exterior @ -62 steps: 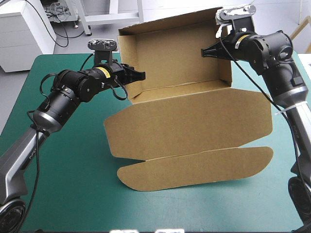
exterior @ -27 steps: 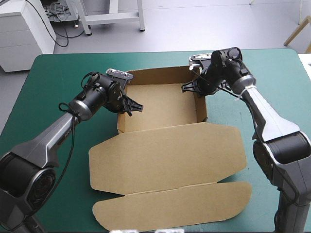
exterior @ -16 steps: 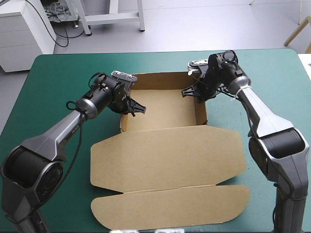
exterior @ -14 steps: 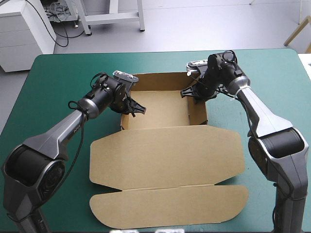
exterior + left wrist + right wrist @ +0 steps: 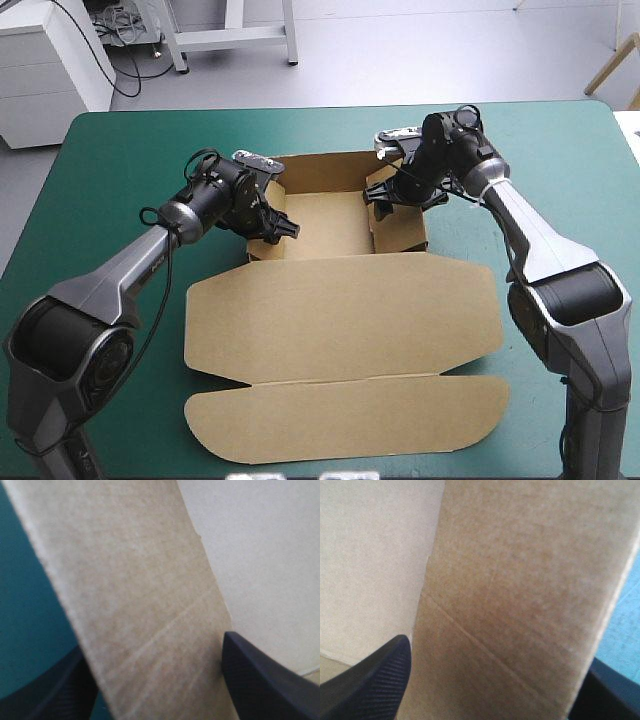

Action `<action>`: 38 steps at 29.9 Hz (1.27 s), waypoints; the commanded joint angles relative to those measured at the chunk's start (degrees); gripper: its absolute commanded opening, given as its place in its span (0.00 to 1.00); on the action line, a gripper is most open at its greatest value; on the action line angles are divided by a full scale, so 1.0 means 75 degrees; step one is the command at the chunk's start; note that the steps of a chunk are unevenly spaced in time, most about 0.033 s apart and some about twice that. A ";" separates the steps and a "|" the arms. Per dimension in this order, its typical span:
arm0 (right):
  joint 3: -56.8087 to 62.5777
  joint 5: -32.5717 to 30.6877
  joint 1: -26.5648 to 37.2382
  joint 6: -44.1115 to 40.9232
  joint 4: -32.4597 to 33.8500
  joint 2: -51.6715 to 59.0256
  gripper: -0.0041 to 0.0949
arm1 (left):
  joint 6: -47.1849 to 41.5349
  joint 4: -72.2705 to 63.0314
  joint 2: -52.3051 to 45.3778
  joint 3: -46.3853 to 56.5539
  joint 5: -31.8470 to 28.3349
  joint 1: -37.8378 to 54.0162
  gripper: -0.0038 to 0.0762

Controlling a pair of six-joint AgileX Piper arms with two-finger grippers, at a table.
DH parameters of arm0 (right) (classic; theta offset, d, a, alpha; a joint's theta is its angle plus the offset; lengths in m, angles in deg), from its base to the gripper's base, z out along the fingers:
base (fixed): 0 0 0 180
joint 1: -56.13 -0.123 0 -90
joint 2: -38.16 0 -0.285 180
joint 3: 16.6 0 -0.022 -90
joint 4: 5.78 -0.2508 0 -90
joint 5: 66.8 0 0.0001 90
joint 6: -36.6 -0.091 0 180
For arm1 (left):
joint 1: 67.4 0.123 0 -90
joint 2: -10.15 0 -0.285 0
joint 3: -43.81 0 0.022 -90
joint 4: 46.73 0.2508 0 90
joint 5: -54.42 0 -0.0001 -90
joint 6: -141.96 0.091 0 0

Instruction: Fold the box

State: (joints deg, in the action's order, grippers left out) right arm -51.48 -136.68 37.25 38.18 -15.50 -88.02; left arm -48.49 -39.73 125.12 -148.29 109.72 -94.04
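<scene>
While jaws straddle its walls, the box (image 5: 340, 300) rests.

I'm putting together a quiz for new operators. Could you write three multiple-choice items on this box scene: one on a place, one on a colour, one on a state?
1. Where is the left pincer?
A. at the box's left wall
B. on the lid
C. off the table

2. What colour is the table cover?
A. red
B. teal-green
C. white

3. How does the lid lie?
A. standing upright
B. rolled into a tube
C. flat on the cover

Answers: 1 A, the left wrist view shows it straddling the left wall. 2 B, teal-green shows all around the box. 3 C, the lid spreads flat toward the table's near edge.
</scene>
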 commanded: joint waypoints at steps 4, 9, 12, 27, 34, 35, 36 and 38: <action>-0.0214 0.0159 0.0015 0.0125 0.0327 0.1063 0.77 | -0.0066 0.0237 -0.0975 -0.0394 0.0285 -0.0002 0.66; -0.0214 0.0170 0.0015 0.0125 0.0641 0.1723 0.77 | -0.0004 0.0338 -0.1474 -0.0886 0.0696 -0.0002 0.66; -0.0214 0.0189 0.0015 0.0125 0.0705 0.2198 0.77 | 0.0009 0.0520 -0.1905 -0.1184 0.1020 -0.0015 0.66; -0.0214 0.0392 0.0015 0.0214 0.0864 0.3779 0.77 | 0.0756 0.1461 -0.4277 -0.1120 0.2513 -0.0015 0.45; -0.0214 0.0371 0.0015 0.0187 0.0864 0.3672 0.77 | 0.0837 0.1304 -0.5318 -0.0048 0.2513 -0.0015 0.04; -0.0214 0.0371 0.0015 0.0187 0.0864 0.3630 0.77 | 0.0837 0.1304 -0.5454 0.0199 0.2513 -0.0015 0.04; -0.0214 0.0371 0.0015 0.0187 0.0864 0.3589 0.77 | 0.0837 0.1304 -0.5585 0.0459 0.2513 -0.0015 0.04; -0.0214 0.0359 0.0015 0.0146 0.0864 0.3474 0.77 | 0.0837 0.1304 -0.5807 0.1009 0.2513 -0.0015 0.04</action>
State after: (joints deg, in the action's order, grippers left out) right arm -51.48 -136.70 37.25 39.29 -9.28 -63.05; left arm -42.14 -30.47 84.67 -143.81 125.92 -94.04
